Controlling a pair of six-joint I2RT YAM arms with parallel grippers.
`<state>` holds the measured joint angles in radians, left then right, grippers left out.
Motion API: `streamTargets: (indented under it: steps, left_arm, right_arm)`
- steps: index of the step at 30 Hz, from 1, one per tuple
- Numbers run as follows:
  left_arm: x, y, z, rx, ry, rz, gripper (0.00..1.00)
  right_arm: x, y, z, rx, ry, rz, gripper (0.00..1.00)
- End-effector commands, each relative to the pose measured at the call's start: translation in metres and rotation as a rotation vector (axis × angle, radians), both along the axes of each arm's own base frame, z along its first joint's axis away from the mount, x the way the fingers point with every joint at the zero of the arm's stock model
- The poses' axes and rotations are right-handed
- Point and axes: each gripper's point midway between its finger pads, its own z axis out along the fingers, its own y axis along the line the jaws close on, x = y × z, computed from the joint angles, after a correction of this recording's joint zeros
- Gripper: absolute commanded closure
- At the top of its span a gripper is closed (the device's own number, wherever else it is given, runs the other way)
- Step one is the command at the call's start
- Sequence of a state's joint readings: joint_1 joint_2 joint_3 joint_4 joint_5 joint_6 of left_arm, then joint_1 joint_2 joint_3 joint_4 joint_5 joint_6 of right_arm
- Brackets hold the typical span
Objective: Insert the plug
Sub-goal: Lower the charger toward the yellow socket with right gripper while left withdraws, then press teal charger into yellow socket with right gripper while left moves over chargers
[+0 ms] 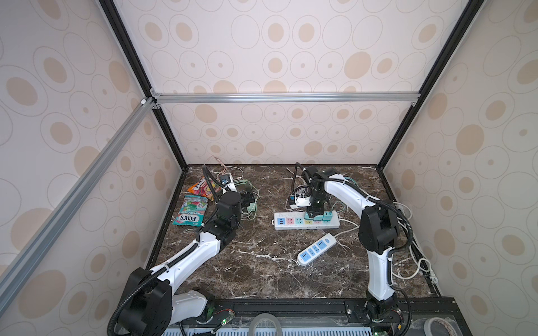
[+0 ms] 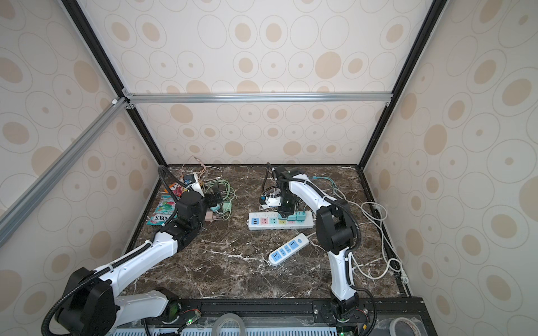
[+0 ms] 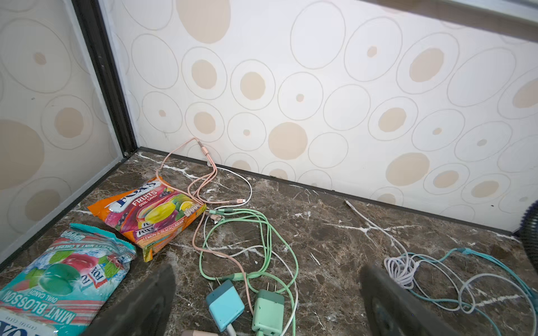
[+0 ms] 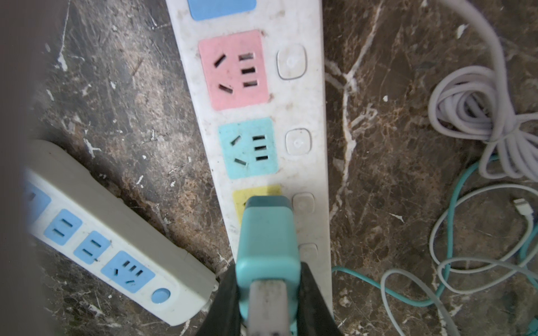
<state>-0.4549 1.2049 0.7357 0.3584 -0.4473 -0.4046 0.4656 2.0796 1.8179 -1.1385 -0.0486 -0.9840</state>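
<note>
In both top views the right gripper (image 1: 312, 213) points straight down, jaws narrow, clamping a teal square plastic plug (image 1: 308, 217) onto the long white power strip with coloured sockets (image 1: 294, 226). Two more teal plugs stand just beside it. That's two strips: a white strip with blue sockets (image 1: 316, 249) lies near.

Left wrist view: the left gripper (image 3: 266, 305) gapes wide and holds nothing. Two chargers lie between its fingers, two candy bags beside.

Right wrist view: the plug's front end sits on the yellow socket (image 4: 259, 192).
</note>
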Motion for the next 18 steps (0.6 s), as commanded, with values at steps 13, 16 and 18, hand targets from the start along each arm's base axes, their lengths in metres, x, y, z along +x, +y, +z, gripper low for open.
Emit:
streamTargets:
  steps: [13,16,18]
  left_arm:
    - [-0.004,0.017,0.006,-0.020,-0.015,0.061,0.01]
    - [-0.004,0.017,0.004,-0.009,-0.010,0.065,0.02]
    - [-0.004,0.017,0.003,-0.004,-0.003,0.063,0.01]
  right_arm:
    - [-0.004,-0.005,-0.034,-0.086,0.000,0.071,1.00]
    - [-0.005,-0.004,-0.040,-0.085,-0.001,0.083,1.00]
    - [-0.007,-0.004,-0.045,-0.084,0.006,0.092,1.00]
